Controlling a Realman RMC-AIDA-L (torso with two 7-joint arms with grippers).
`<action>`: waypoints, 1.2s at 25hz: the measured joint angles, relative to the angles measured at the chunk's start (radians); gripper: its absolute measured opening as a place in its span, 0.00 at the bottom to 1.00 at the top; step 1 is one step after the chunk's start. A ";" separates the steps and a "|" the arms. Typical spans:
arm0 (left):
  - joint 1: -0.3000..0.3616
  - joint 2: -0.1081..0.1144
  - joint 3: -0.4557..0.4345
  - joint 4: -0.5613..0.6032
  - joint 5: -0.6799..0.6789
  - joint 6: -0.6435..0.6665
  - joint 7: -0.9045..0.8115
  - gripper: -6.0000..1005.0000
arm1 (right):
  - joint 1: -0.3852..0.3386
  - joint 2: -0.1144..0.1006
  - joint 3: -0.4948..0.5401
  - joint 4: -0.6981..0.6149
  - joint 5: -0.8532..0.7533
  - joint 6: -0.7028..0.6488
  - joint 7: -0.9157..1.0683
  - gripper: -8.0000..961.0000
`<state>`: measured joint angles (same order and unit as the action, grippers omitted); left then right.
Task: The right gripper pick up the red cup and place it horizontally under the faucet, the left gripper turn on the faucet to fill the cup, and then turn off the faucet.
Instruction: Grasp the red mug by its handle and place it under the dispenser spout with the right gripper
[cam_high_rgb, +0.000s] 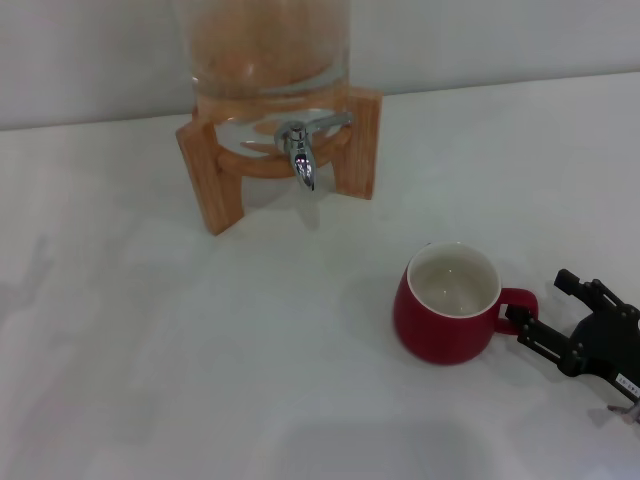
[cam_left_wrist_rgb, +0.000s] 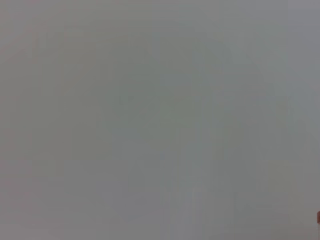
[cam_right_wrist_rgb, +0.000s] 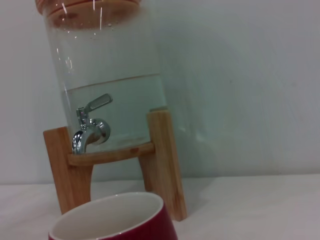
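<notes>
The red cup (cam_high_rgb: 447, 305) stands upright on the white table, cream inside showing, its loop handle pointing to the right. My right gripper (cam_high_rgb: 538, 298) sits low at the right edge, open, with its black fingertips right at the handle; one finger (cam_high_rgb: 545, 340) lies just in front of it. The faucet (cam_high_rgb: 303, 150) hangs from the glass dispenser at the back, lever slanting up to the right, no water running. In the right wrist view the cup's rim (cam_right_wrist_rgb: 115, 220) is close below and the faucet (cam_right_wrist_rgb: 90, 127) stands beyond it. The left gripper is out of view.
The glass dispenser (cam_high_rgb: 270, 60), partly filled with water, rests in a wooden stand (cam_high_rgb: 210, 180) at the back centre. The white table (cam_high_rgb: 150, 350) stretches left and forward of the cup. The left wrist view shows only a plain grey surface.
</notes>
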<state>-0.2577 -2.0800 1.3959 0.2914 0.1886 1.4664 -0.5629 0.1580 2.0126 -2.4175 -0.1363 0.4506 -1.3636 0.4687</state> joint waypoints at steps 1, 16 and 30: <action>0.000 0.000 0.000 0.000 0.000 0.000 0.000 0.87 | 0.000 0.000 0.000 0.000 0.000 0.000 0.000 0.87; -0.002 0.000 0.000 0.000 0.000 -0.001 0.000 0.87 | 0.015 -0.002 0.013 -0.006 0.003 0.003 -0.002 0.87; 0.000 0.000 0.000 -0.001 0.000 -0.002 0.000 0.87 | 0.022 -0.002 0.017 -0.008 -0.003 0.003 -0.002 0.87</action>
<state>-0.2574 -2.0801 1.3959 0.2902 0.1887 1.4649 -0.5629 0.1799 2.0110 -2.4007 -0.1444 0.4472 -1.3605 0.4663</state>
